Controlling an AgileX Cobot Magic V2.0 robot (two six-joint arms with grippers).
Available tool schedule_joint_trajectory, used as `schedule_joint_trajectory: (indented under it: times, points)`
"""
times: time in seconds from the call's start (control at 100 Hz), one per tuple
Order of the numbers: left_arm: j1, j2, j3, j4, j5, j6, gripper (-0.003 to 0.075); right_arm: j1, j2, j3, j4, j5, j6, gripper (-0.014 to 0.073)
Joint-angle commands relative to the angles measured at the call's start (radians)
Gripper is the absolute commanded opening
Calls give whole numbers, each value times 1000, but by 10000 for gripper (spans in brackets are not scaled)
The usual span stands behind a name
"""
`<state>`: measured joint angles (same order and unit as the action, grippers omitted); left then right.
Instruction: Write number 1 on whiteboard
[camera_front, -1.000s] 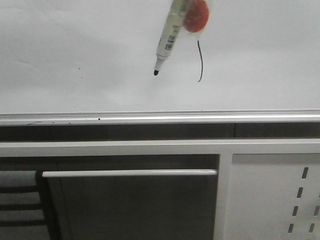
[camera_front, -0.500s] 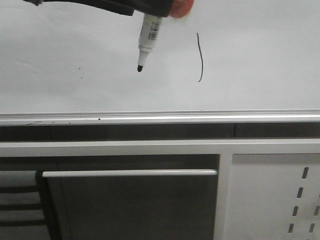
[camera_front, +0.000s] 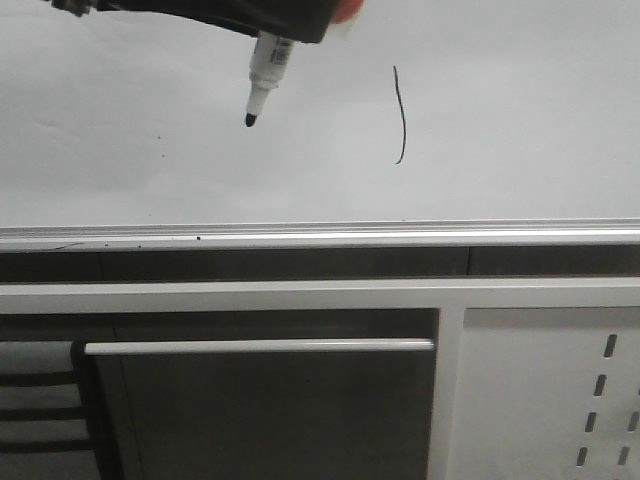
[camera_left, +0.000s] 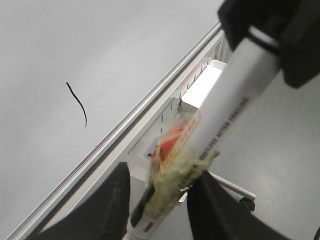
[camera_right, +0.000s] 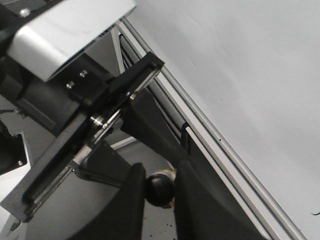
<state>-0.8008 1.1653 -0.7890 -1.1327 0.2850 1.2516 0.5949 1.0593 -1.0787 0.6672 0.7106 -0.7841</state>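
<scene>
The left claw (camera_left: 157, 200) grips the white marker pen (camera_front: 262, 85); its uncapped tip could smudge the thin black number 1 (camera_front: 400, 115) on the pale whiteboard (camera_front: 520, 120).

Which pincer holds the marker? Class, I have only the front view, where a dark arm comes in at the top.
Observer: The left pincer is shut on the marker.
Operator: Anything on its barrel?
Observer: A yellowish wrap with an orange patch, right by the fingers.
Operator: And the right pincer?
Observer: The right pincer hangs away from the whiteboard, with a dark round thing between its fingers. I cannot tell whether it is gripped.
</scene>
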Motion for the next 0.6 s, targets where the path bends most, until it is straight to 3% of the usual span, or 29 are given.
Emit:
schedule_joint_trajectory:
  times: [0.0, 0.16, 0.29, 0.33, 0.59]
  points:
    - [-7, -15, -29, -28, -32, -1, 180, 0, -4, -36, 71, -24, -13, -43]
    - [-7, -15, -29, -28, -32, -1, 116, 0, 0, -36, 71, -18, -13, -43]
    - [-7, -15, -29, -35, -39, -1, -18, 0, 0, -36, 71, -25, -13, -40]
    - [-7, -15, -29, -37, -42, -1, -20, 0, 0, -36, 71, -25, -13, -30]
    - [-7, -24, -19, -102, -152, -3, -20, -44, -4, -36, 71, -64, 17, 281]
